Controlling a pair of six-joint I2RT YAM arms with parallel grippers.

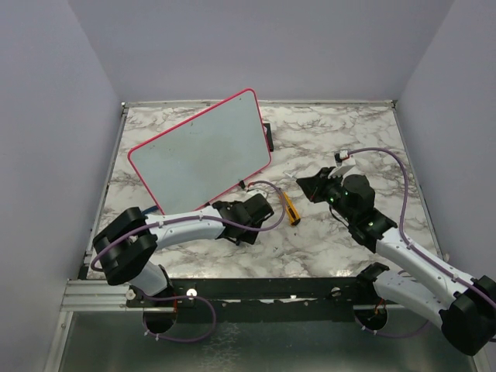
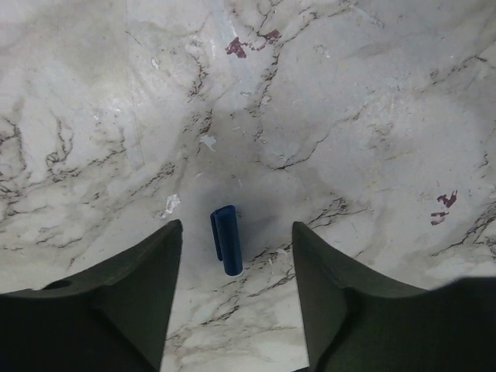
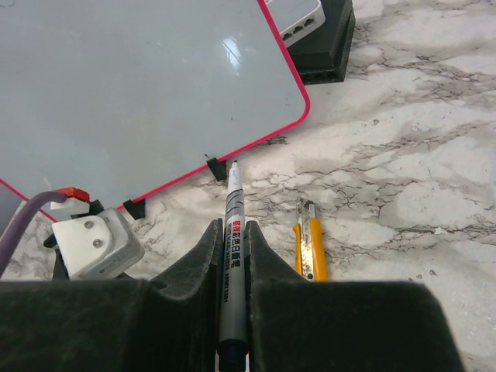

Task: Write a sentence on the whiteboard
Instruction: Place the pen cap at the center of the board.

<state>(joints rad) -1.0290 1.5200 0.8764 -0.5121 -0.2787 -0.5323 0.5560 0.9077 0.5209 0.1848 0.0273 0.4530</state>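
The whiteboard (image 1: 200, 153) with its red-pink frame lies tilted at the back left, and its surface is blank (image 3: 139, 93). No sentence shows on it. My right gripper (image 1: 310, 186) is shut (image 3: 232, 226) on a grey-white marker (image 3: 234, 190). The marker's uncapped tip points at the board's near edge, just short of it. My left gripper (image 1: 262, 211) is open (image 2: 236, 226) and hangs above the marble table by the board's near right corner. A blue marker cap (image 2: 226, 240) lies on the table below, between its fingers.
A yellow utility knife (image 1: 291, 208) lies between the two grippers, right of the marker in the right wrist view (image 3: 310, 249). A black tray with a grey block (image 3: 318, 31) stands behind the board's right corner. Side walls enclose the table.
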